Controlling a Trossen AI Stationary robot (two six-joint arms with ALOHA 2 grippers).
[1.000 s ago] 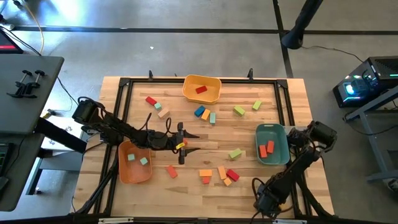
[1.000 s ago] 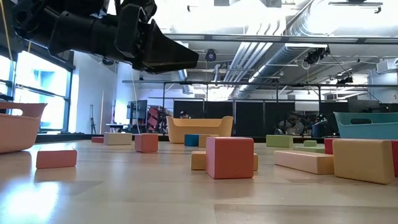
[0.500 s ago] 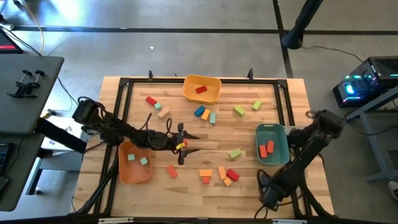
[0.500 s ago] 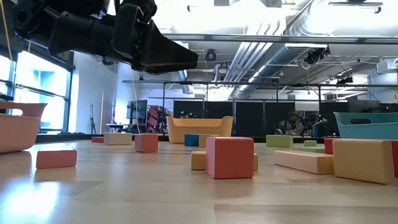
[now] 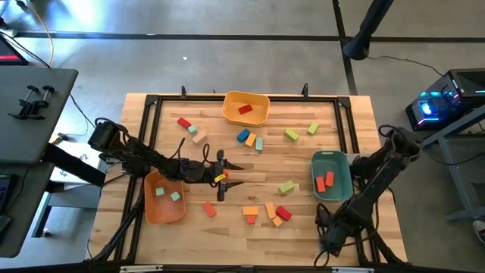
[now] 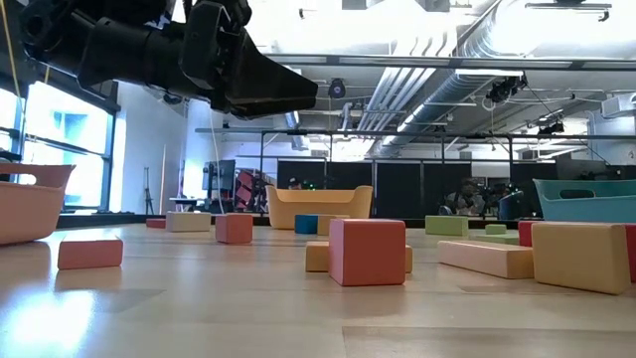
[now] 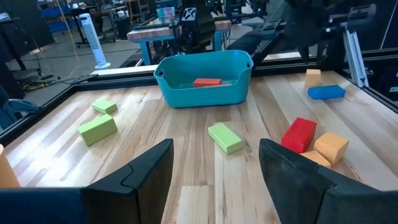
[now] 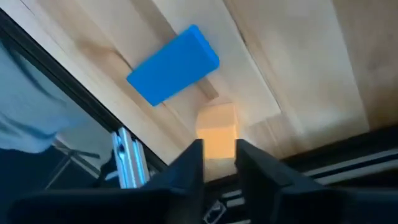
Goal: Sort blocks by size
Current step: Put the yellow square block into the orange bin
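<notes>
Both arms are built of dark, near-black links with rounded joint housings. Black cables are looped along the left arm (image 5: 144,159). A small yellow and red mark is seen near the left end effector (image 5: 222,177), whose fingers (image 7: 147,174) are broad, matte and angular.

Coloured wooden blocks (image 5: 267,210) scattered flat across the table

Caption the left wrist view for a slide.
Left gripper open above the table, facing a green block and the teal bin holding a red block.
</notes>
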